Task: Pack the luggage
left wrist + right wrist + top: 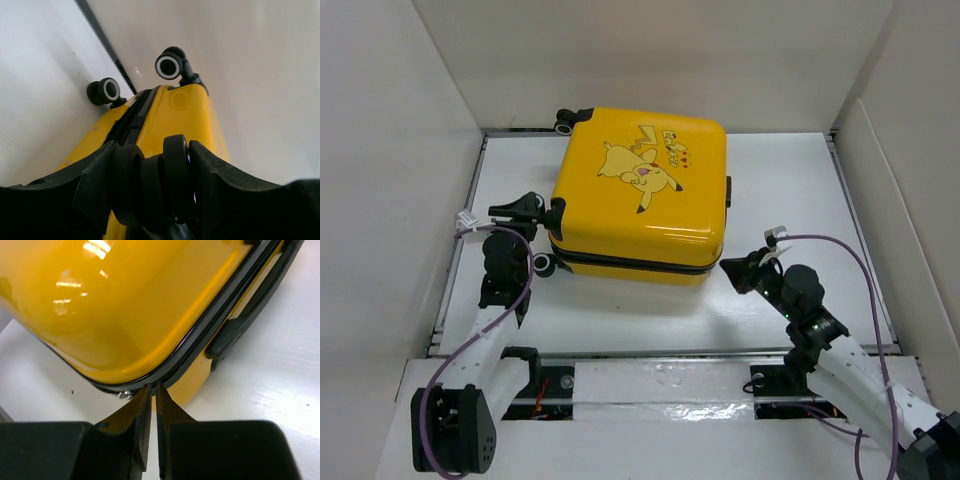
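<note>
Luggage (640,195) lies flat at the table's (790,180) far edge, left gripper (150,150) clamped around a near-left wheel (150,185), right gripper (152,387) angled in, fingers nearly together at the near-right corner's zipper seam (200,335).

**Robot-manipulation laboratory cell.** A white tabletop (790,180) was enclosed at the back and on both sides by plain white panels (650,60), which gave it the look of a bare, evenly lit test bay. Two robot arms, the left arm (505,270) and the right arm (820,330), reached in over the near edge from the left and right. Exposed purple-grey cables (840,245) were looped loosely along both. One staged object, the luggage (640,190), was laid on the tabletop. The same white surfaces were recorded by the cameras mounted on both wrists.
</note>
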`<state>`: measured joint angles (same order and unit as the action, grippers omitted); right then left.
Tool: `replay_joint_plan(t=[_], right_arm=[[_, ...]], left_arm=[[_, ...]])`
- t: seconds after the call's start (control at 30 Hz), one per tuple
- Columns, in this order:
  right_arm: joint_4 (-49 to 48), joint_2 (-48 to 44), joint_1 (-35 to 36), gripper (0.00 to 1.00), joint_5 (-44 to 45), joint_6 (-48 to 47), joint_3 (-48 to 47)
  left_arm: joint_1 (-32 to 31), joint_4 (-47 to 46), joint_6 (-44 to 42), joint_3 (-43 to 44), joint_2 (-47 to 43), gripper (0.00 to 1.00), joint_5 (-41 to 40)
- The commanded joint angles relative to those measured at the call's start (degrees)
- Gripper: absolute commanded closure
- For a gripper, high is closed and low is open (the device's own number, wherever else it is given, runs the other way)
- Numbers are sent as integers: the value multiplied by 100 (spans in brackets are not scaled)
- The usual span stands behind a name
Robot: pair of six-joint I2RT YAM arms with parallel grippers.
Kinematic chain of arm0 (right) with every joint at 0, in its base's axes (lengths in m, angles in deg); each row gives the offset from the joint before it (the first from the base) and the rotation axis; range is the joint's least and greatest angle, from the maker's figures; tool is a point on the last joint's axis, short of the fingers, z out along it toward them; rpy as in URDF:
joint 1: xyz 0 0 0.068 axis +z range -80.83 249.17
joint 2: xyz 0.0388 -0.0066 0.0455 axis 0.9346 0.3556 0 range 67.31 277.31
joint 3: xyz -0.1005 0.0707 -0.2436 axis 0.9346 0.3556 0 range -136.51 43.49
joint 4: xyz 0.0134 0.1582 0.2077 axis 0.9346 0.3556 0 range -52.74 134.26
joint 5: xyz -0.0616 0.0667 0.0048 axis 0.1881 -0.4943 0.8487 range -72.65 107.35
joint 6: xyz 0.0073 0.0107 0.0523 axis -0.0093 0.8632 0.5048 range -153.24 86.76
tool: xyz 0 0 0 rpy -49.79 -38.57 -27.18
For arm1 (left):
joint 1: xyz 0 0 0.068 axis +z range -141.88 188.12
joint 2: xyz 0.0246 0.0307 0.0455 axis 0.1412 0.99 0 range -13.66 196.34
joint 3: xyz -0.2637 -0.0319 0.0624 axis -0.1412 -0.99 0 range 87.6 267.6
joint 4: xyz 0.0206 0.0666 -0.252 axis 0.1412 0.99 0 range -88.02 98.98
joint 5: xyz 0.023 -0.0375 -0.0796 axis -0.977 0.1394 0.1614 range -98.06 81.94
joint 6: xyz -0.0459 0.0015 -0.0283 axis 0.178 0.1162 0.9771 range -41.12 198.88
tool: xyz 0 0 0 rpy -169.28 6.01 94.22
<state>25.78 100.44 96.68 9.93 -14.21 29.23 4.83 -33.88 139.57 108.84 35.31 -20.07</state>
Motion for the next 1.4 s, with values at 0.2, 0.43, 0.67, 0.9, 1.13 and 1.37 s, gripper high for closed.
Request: replay_joint_plan(t=[0.2, 0.43, 0.67, 0.9, 1.13, 1.37], right_arm=[[-345, 378, 1545, 56, 916, -57, 3], [-610, 739, 1600, 38, 1673, -136, -94], [-601, 1108, 1600, 41, 1674, -92, -182], [-98, 1021, 1600, 31, 1515, -57, -166], [-987, 1318, 1600, 41, 1348, -373, -251], [-943, 2031, 1600, 63, 1269, -497, -666]], left_arm=[[-154, -457, -593, -66, 201, 100, 1069], [-154, -484, -759, -304, 78, 100, 1087], [-154, -528, -892, -418, 34, 100, 1148], [-154, -527, -971, -409, 86, 100, 1096], [-154, -694, -980, -401, 227, 100, 1148], [-154, -712, -989, -409, 245, 100, 1166]])
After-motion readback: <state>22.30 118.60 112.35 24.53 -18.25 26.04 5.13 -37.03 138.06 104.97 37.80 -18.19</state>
